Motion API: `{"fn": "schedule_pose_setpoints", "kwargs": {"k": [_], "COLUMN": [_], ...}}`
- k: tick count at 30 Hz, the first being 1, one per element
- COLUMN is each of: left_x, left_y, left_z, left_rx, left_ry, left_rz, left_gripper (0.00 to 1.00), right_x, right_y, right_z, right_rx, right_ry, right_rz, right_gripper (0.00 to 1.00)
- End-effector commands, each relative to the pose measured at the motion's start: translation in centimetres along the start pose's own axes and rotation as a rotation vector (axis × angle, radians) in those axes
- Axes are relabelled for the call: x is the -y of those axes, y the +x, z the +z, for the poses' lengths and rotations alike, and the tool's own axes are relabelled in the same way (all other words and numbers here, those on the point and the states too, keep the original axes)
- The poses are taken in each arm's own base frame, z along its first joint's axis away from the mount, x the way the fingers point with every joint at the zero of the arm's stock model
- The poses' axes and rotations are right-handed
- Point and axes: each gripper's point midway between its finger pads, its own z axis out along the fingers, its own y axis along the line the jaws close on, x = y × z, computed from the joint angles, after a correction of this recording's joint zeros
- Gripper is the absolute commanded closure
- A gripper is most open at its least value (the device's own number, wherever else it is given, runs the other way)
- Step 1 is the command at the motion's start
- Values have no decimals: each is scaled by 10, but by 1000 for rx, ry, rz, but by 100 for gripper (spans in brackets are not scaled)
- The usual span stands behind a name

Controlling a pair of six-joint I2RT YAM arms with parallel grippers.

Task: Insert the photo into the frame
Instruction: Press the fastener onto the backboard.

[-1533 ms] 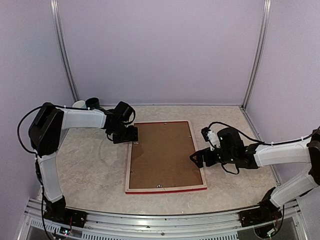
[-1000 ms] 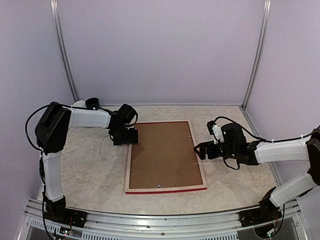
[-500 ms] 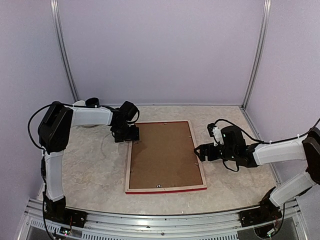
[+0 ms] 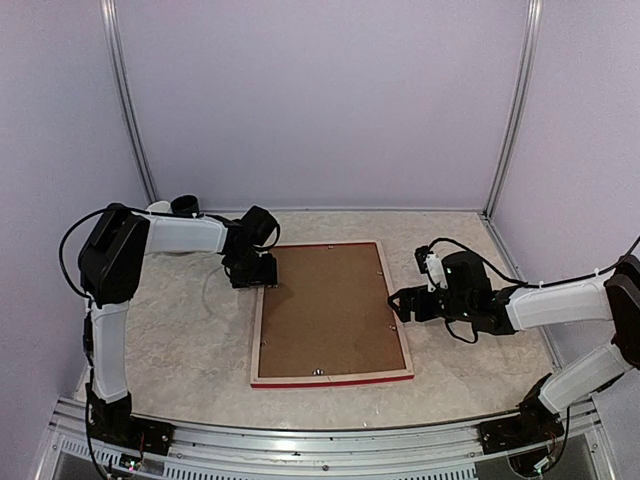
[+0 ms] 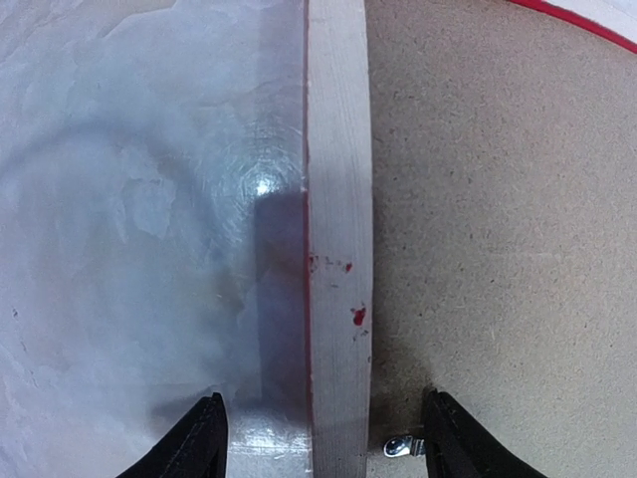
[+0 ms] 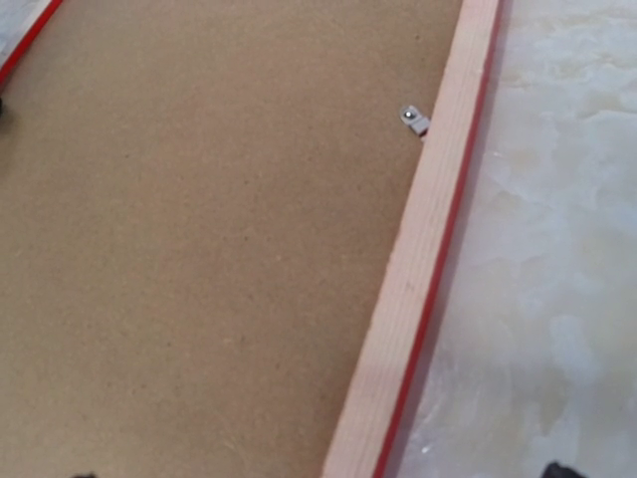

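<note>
Frame [image 4: 332,376] face down; pale wood rails, red edge; brown backing [image 4: 328,308].

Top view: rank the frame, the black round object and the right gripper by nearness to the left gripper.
1. frame, its left rail under the left gripper.
2. black round object, back left.
3. right gripper, at the frame's right rail.

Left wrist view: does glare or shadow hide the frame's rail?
Left wrist: a bright glare spot on the table and a dark shadow beside the frame, but the rail edge is readable. Right wrist: evenly lit, slightly soft. Top external: even light.
</note>
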Motion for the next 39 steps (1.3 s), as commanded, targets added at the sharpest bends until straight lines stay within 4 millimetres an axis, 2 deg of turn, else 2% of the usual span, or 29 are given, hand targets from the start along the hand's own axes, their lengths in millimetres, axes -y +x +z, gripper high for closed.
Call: {"fn": "schedule_pose_setpoints", "kwargs": {"k": [1, 20, 30, 39], "left_x": [-7, -3, 4, -5], "left_y": [16, 20, 22, 26], "left_z": [4, 1, -5, -2], "left_rx": [-39, -48, -63, -75], "left_ry": [-29, 10, 63, 20], "left_rz": [21, 31, 49, 57], "left_gripper": [35, 42, 41, 43], "right_x": [0, 2, 3, 3], "right_y": [-7, -3, -2, -1], "right_z": [-2, 3, 4, 5], "right_rx": [26, 9, 4, -1], "right_ry": [-2, 7, 14, 11], "right_rz": [6, 3, -2, -2], "right_gripper": [3, 4, 4, 4]}}
